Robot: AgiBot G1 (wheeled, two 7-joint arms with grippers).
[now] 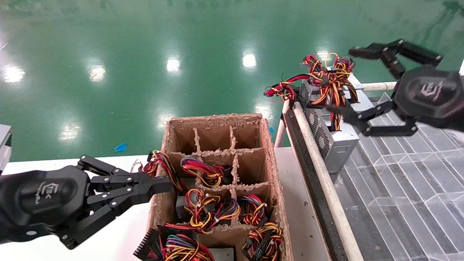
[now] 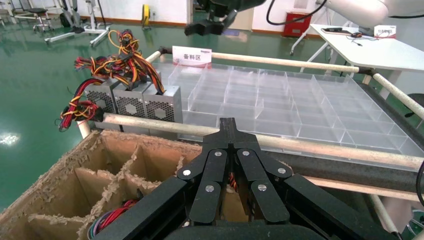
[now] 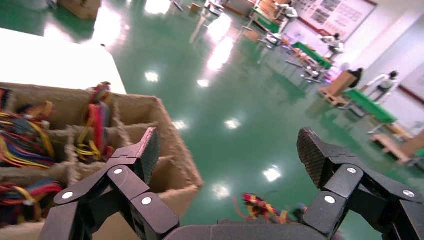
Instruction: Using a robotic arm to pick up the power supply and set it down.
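Note:
Three silver-grey power supplies [image 1: 335,143] [image 2: 131,102] with honeycomb sides stand side by side at the far-left corner of the clear divided tray [image 1: 398,174]. Their red, yellow and black wires [image 1: 328,78] [image 3: 264,206] stick up above them. My right gripper [image 1: 347,80] [image 3: 230,150] is open, its fingers spread wide above and to the right of the wire bundle, and nothing lies between the pads. The left wrist view shows that gripper's fingers [image 2: 209,25] far off above the tray. My left gripper [image 1: 161,183] [image 2: 227,124] is shut and empty at the cardboard box's left wall.
A brown cardboard divided box [image 1: 266,170] [image 2: 75,175] [image 3: 172,145] holds more wired power supplies in its near cells. A pale tube rail [image 1: 319,170] [image 2: 310,145] frames the tray rack. A white table [image 1: 119,232] carries the box; green floor lies beyond.

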